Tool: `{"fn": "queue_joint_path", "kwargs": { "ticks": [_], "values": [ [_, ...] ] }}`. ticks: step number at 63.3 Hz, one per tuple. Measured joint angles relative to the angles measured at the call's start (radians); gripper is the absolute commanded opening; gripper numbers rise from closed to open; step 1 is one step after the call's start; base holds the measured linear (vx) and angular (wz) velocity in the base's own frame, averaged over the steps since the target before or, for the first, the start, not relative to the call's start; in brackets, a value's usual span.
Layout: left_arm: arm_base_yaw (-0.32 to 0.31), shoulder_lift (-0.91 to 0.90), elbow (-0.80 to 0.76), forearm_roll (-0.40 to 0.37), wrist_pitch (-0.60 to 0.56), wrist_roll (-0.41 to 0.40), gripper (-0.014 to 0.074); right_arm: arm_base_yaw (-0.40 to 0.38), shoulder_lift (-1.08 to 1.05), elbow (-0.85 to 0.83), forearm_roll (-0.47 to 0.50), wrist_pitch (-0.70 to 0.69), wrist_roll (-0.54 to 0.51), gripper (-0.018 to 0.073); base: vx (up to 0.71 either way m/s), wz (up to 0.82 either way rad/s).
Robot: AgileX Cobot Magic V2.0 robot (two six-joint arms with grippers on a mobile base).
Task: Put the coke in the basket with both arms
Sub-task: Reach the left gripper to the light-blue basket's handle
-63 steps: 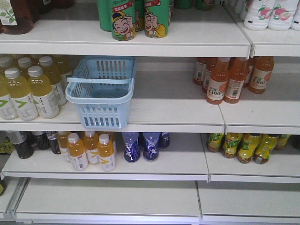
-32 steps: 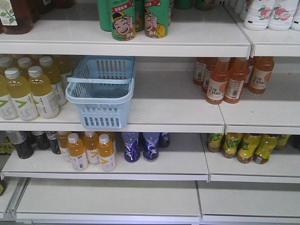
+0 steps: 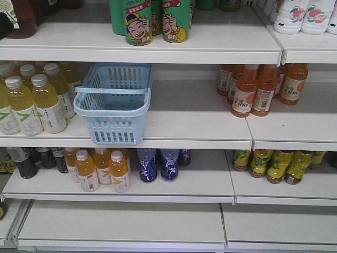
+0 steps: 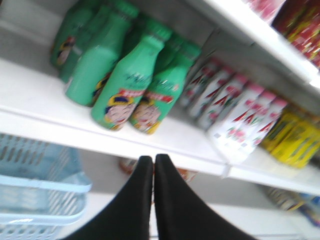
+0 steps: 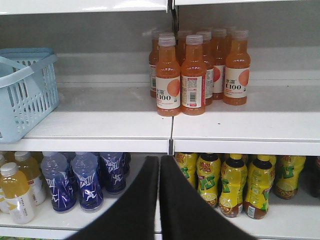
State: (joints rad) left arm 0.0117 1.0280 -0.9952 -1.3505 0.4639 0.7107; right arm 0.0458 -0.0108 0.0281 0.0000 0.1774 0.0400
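Note:
The pale blue basket (image 3: 117, 129) stands on the middle shelf, left of centre, with its hoop handle lying across the front rim. It also shows at the left edge of the right wrist view as the basket (image 5: 26, 97) and, blurred, as the basket (image 4: 45, 184) at the lower left of the left wrist view. The coke is out of view. My left gripper (image 4: 153, 159) is shut and empty, level with the edge of the upper shelf. My right gripper (image 5: 159, 159) is shut and empty in front of the middle shelf's edge.
Green cartoon-face bottles (image 3: 138, 22) and white pink-capped bottles (image 4: 235, 112) stand on the upper shelf. Pale yellow bottles (image 3: 37, 103) flank the basket's left, orange bottles (image 5: 181, 75) stand to its right. Blue bottles (image 5: 85, 180) and yellow-labelled bottles (image 5: 235, 182) fill the shelf below.
A dark shape has come in at the top left edge of the front view, covering part of a bottle label there. Basket and bottles have not moved.

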Motion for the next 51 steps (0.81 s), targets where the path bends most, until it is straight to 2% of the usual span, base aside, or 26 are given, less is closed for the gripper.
{"fn": "queue_joint_path", "kwargs": {
  "ticks": [9,23,30,36,45,51],
  "values": [
    [0.0,0.138,0.0,0.0,-0.003,0.074,-0.0006,0.0,0.0,0.0,0.0,0.0,0.0,-0.0005,0.0,0.0],
    [0.0,0.326,0.0,-0.002,-0.017,0.086,-0.0002,0.0,0.0,0.0,0.0,0.0,0.0,-0.0005,0.0,0.0],
    [0.0,0.408,0.0,-0.047,-0.032,0.086,0.0029,0.0,0.0,0.0,0.0,0.0,0.0,-0.0005,0.0,0.0],
    [0.0,0.466,0.0,-0.124,-0.025,0.091,0.01,0.0,0.0,0.0,0.0,0.0,0.0,-0.0005,0.0,0.0],
    [0.0,0.555,0.0,-0.296,0.017,0.145,0.0286,0.0,0.0,0.0,0.0,0.0,0.0,-0.0005,0.0,0.0],
    [0.0,0.606,-0.01,-0.334,0.051,0.161,0.0418,0.0,0.0,0.0,0.0,0.0,0.0,-0.0005,0.0,0.0]
  ]
}}
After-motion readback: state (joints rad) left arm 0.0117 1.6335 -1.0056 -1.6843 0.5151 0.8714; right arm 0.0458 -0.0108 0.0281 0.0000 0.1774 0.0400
